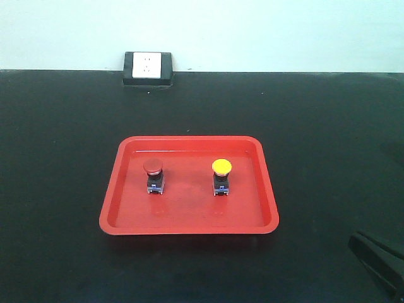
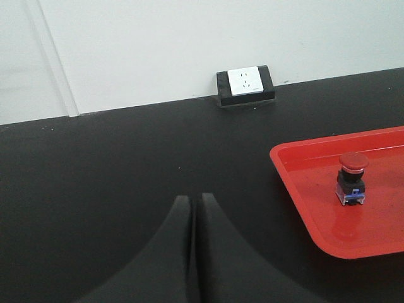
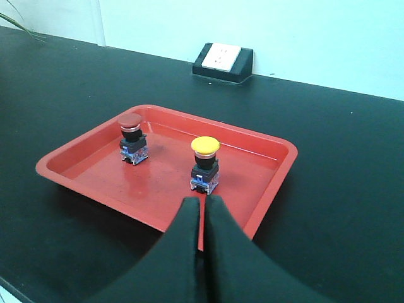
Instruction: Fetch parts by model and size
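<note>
A red tray (image 1: pixel 189 224) lies on the black table. In it stand a red-capped push-button switch (image 1: pixel 153 175) at the left and a yellow-capped one (image 1: pixel 221 175) at the right, both upright and apart. The left wrist view shows the red switch (image 2: pixel 351 178) on the tray (image 2: pixel 297 189), right of my left gripper (image 2: pixel 196 199), which is shut and empty over bare table. My right gripper (image 3: pixel 202 203) is shut and empty, over bare table to the right of the tray. The red switch (image 3: pixel 132 138) stands further left. The right gripper shows at the lower right corner of the front view (image 1: pixel 379 262).
A white wall socket in a black housing (image 1: pixel 148 68) sits at the table's back edge against the pale wall. It also shows in the left wrist view (image 2: pixel 245 84) and the right wrist view (image 3: pixel 222 61). Black tabletop (image 1: pixel 328 139) surrounds the tray.
</note>
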Controlling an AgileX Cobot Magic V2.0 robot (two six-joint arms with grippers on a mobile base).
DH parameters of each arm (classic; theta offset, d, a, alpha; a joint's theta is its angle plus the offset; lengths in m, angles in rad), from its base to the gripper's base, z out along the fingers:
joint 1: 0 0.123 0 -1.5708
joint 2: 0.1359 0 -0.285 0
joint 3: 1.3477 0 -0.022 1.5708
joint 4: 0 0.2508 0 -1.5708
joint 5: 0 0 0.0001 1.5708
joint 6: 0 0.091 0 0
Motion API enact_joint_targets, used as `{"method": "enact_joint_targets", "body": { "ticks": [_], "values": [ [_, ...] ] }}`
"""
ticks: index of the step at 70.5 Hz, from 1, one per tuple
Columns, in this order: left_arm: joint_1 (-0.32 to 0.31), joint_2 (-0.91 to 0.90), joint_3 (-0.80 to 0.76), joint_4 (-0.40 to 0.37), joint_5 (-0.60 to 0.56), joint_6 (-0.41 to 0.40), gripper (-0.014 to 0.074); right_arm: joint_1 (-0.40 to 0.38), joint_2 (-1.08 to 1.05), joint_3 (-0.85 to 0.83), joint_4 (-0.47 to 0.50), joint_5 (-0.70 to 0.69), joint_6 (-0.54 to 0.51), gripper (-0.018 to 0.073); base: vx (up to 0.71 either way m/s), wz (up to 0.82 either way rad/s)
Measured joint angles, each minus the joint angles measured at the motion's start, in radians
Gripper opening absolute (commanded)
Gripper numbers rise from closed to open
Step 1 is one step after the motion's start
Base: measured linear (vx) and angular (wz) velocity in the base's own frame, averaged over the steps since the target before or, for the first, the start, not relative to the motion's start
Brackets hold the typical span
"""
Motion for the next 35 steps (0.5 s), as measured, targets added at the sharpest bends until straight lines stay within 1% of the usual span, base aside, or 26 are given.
{"method": "enact_joint_targets", "body": {
  "ticks": [35],
  "values": [
    [0.000, 0.000, 0.000, 0.000, 0.000, 0.000, -0.0006, 0.000, 0.000, 0.000, 0.000, 0.000, 0.000, -0.0002, 0.00, 0.00]
  ]
}}
